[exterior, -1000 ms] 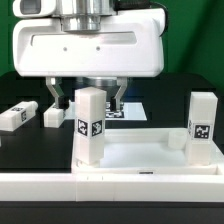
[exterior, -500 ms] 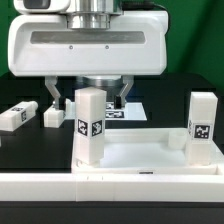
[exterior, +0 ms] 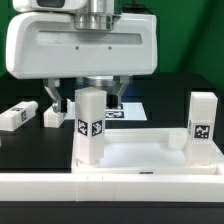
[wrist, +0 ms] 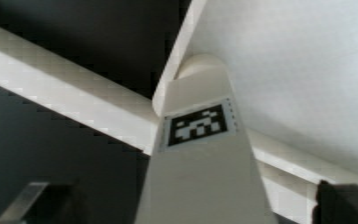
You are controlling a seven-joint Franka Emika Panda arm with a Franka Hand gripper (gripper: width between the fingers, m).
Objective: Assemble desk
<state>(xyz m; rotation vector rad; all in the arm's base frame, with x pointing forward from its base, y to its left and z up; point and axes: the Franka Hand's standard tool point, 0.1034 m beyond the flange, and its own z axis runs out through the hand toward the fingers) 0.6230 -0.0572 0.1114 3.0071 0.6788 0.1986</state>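
Pincer (exterior: 86,100) gapes most of the way and holds nothing; its 2 fingers (exterior: 50,97) hang either side of a leg's upper end, clear of it.

From the exterior view's left: 2 loose legs lie flat on the dark table (exterior: 25,145), the outer leg (exterior: 12,116) well out from the pincer, the inner leg (exterior: 52,113) just beyond the finger on that side.

Next, the standing leg (exterior: 90,125) sits directly under the pincer, between the fingers, upright at a corner of the top (exterior: 140,158); its long axis is vertical and in line with the pincer's own, and its tag faces the exterior camera; the wrist view shows it centred, a tag (wrist: 197,126) showing on its long side.

Behind the pincer lies the marker board (exterior: 130,108).

Well off to the exterior view's right, the far leg (exterior: 203,128) stands upright at the next corner.

Whether the standing leg is fully seated cannot be told; the coming move likely turns on closing squarely across this leg, which calls for no sideways shift.
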